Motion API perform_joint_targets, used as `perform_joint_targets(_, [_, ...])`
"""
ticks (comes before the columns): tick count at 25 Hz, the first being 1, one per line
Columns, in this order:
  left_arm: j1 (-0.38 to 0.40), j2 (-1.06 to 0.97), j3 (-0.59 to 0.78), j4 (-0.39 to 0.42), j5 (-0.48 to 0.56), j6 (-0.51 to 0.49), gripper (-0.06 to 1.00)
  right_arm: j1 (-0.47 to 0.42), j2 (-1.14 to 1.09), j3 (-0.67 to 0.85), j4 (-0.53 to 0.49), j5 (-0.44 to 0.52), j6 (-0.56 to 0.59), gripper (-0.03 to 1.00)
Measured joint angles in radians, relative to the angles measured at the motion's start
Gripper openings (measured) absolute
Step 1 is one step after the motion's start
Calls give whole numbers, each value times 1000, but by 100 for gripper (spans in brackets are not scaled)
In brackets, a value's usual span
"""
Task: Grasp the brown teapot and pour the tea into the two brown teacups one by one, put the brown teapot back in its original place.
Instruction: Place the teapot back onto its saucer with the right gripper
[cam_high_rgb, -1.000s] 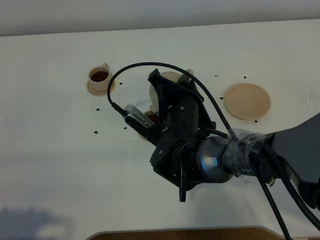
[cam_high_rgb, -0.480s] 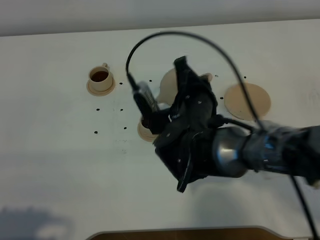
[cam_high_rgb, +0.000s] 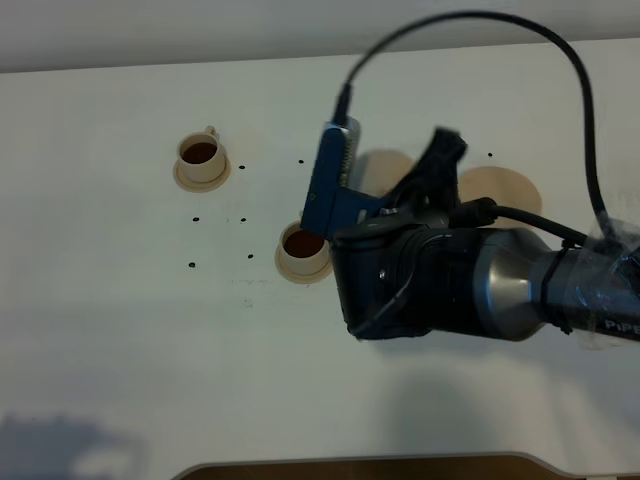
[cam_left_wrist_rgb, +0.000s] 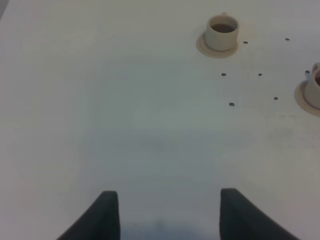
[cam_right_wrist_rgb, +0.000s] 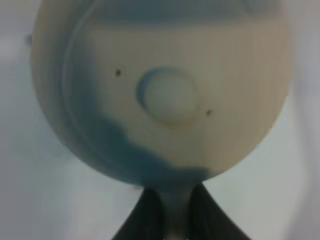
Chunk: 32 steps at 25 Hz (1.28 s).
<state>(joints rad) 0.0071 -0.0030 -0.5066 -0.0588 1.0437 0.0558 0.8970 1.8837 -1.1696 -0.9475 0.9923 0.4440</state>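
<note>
The brown teapot (cam_right_wrist_rgb: 170, 95) fills the right wrist view, lid knob facing the camera. My right gripper (cam_right_wrist_rgb: 173, 201) is shut on its loop handle. From above, only a beige part of the teapot (cam_high_rgb: 382, 172) shows behind the right arm, level over the table. It hangs between the near teacup (cam_high_rgb: 303, 246) and the wide flat saucer (cam_high_rgb: 505, 186). Both teacups hold dark tea; the far one (cam_high_rgb: 201, 155) stands on its saucer at the back left. My left gripper (cam_left_wrist_rgb: 167, 212) is open over bare table, far from the far teacup (cam_left_wrist_rgb: 222, 30).
The bulky right arm (cam_high_rgb: 470, 285) and its cable cover the table's middle right and part of the wide saucer. Small dark dots (cam_high_rgb: 218, 220) mark the white table between the cups. The near cup's saucer (cam_left_wrist_rgb: 306, 95) shows at the left wrist view's edge.
The right arm has swung to the right and turned, carrying the teapot away from above the near teacup toward the wide saucer. That teacup is now uncovered, with tea in it.
</note>
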Motion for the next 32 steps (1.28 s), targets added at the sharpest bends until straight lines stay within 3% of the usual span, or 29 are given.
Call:
perform_joint_targets(10, [0,0,0,0,0,0,49,-62,0,0,440,-170,41,11])
perform_joint_targets(16, [0,0,0,0,0,0,49,-117,3,0,657,-240,-41,11])
perform_joint_targets(21, [0,0,0,0,0,0,49,-134,53,0,696,-250,-91,11])
perform_joint_targets(26, [0,0,0,0,0,0,49,-156,19,0,620,-240,-70,11])
perform_joint_targets(32, [0,0,0,0,0,0,49,-326,-51,0,596,-215,-54,11])
